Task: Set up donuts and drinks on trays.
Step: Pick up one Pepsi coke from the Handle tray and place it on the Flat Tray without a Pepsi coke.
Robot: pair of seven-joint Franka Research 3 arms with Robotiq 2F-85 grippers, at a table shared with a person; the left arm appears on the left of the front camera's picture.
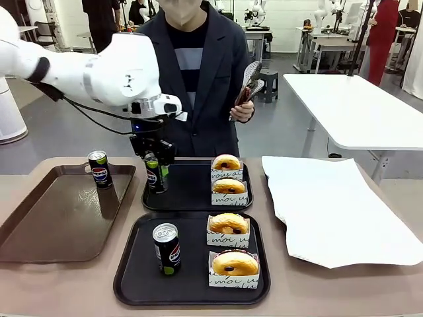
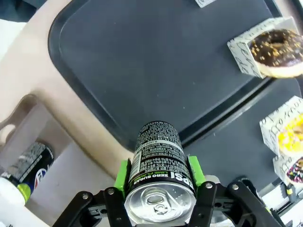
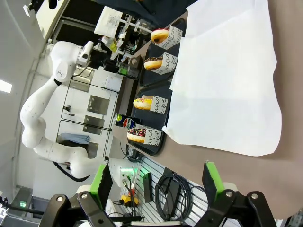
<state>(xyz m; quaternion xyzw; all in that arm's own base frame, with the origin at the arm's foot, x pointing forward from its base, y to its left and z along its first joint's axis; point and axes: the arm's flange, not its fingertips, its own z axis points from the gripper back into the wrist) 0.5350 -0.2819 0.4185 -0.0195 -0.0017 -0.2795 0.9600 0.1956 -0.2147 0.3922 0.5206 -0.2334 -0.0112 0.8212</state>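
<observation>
Front view: left gripper (image 1: pixel 154 160) pinches a black soda can (image 1: pixel 154 173) upright at the left edge of the far black tray (image 1: pixel 192 191), beside two donuts (image 1: pixel 227 162) in paper holders. The near black tray (image 1: pixel 192 284) carries a can (image 1: pixel 167 248) and two donuts. A third can (image 1: pixel 100 169) stands on the brown tray (image 1: pixel 59 218). Right gripper (image 3: pixel 158 189) is spread wide, holding nothing, above bare table beside white paper (image 3: pixel 227 80).

Beyond the brown table (image 1: pixel 396 290) lies a smooth grey floor (image 1: pixel 291 125). A long white table (image 1: pixel 357 109) stands off to the right, a dark stool (image 1: pixel 268 82) just behind it. Farther back, more white workbenches (image 1: pixel 324 43) line a pale wall (image 1: pixel 284 16), under even, bright indoor light.
</observation>
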